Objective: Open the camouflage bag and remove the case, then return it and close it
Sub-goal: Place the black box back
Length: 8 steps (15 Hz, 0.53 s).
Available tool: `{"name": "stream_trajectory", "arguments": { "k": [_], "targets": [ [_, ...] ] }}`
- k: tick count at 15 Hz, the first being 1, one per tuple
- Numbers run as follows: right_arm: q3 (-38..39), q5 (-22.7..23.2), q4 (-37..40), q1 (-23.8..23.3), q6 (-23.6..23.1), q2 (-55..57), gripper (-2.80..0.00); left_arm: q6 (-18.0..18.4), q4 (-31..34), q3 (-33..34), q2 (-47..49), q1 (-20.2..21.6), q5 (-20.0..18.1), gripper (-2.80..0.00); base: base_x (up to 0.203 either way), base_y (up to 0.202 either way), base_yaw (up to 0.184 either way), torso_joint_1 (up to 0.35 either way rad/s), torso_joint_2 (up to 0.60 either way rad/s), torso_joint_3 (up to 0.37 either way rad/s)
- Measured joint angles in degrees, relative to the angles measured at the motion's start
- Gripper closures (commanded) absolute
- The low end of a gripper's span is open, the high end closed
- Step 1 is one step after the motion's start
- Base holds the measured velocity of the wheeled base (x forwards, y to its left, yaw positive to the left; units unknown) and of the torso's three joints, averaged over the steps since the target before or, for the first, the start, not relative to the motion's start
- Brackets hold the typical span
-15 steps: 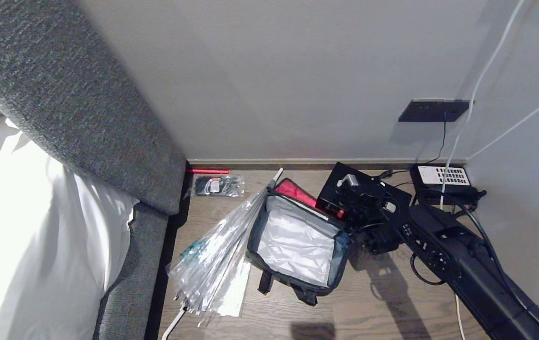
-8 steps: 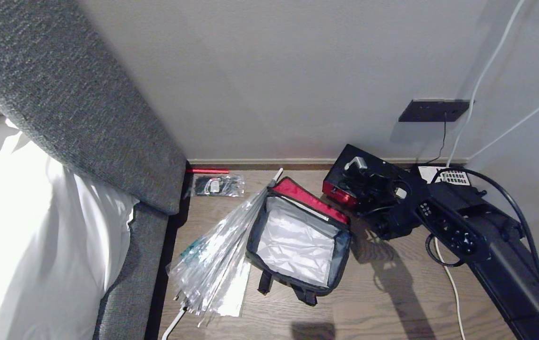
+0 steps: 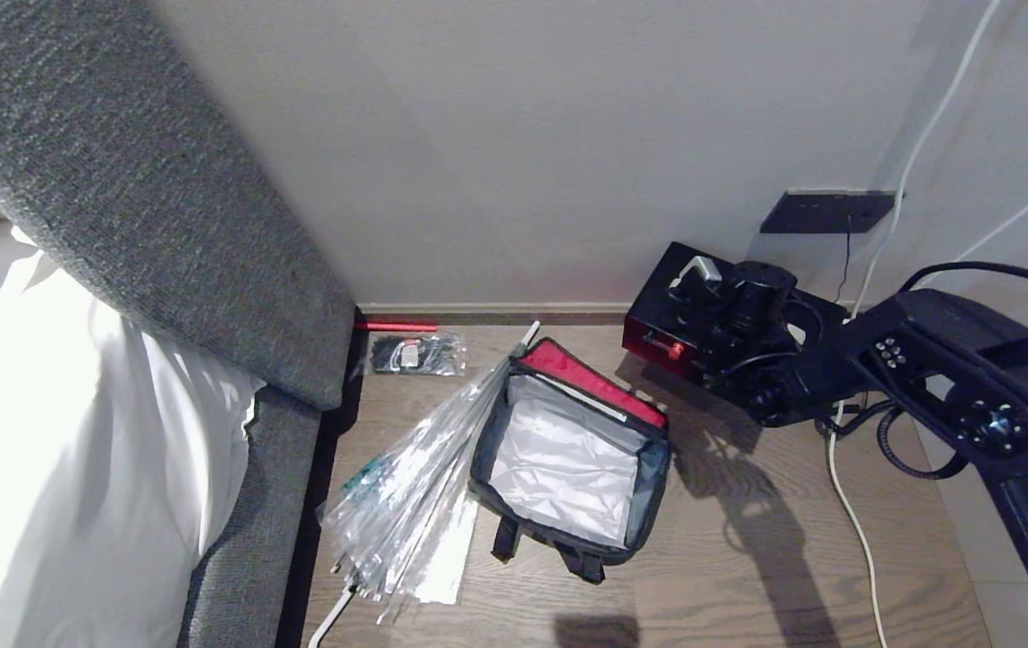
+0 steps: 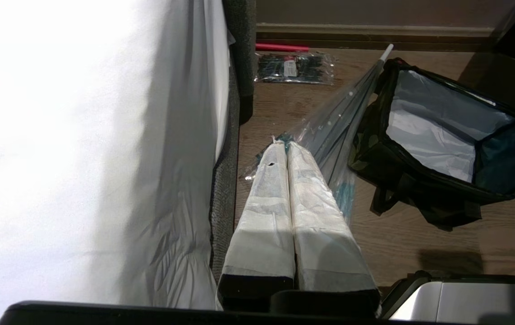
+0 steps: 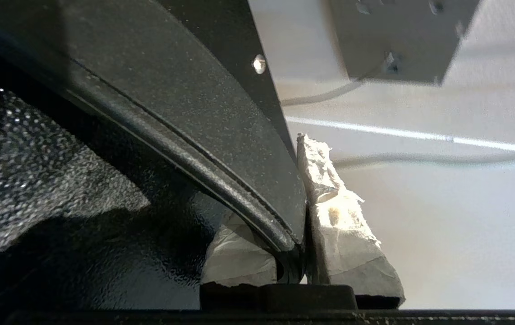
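One black case (image 3: pixel 689 328) hangs pinched by its edge in the right gripper (image 5: pixel 305 212) above the floor, beside the unzipped camouflage bag (image 3: pixel 568 463), while the left gripper (image 4: pixel 287 153) idles, fingers pressed together.

Pale wall (image 3: pixel 523 135), wood floor (image 3: pixel 748 576), grey upholstered bed (image 3: pixel 136 198) at left.

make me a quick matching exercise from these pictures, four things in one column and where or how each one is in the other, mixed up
Things:
1. camouflage bag
2. case
3. umbrella
4. left gripper

States:
A. held off the floor, clamped in the right gripper, beside the wall
B. shut and empty, hanging by the bed
C. open on the floor, silvery lining showing, nothing inside
D. lying in clear plastic wrap against the bag's side

Pairs: 1-C, 2-A, 3-D, 4-B
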Motion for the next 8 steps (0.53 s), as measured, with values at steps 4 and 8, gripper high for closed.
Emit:
{"name": "stream_trajectory", "arguments": {
  "k": [4,8],
  "targets": [
    [8.3,-0.3,0.6,4.8,6.0,-6.0,0.0,0.0,0.0,0.0,0.0,0.0,0.0,0.0,0.0,0.0,0.0,0.0,0.0,0.0],
    [15.2,0.0,0.2,9.6,8.4,-11.0,0.0,0.0,0.0,0.0,0.0,0.0,0.0,0.0,0.0,0.0,0.0,0.0,0.0,0.0]
  ]
}}
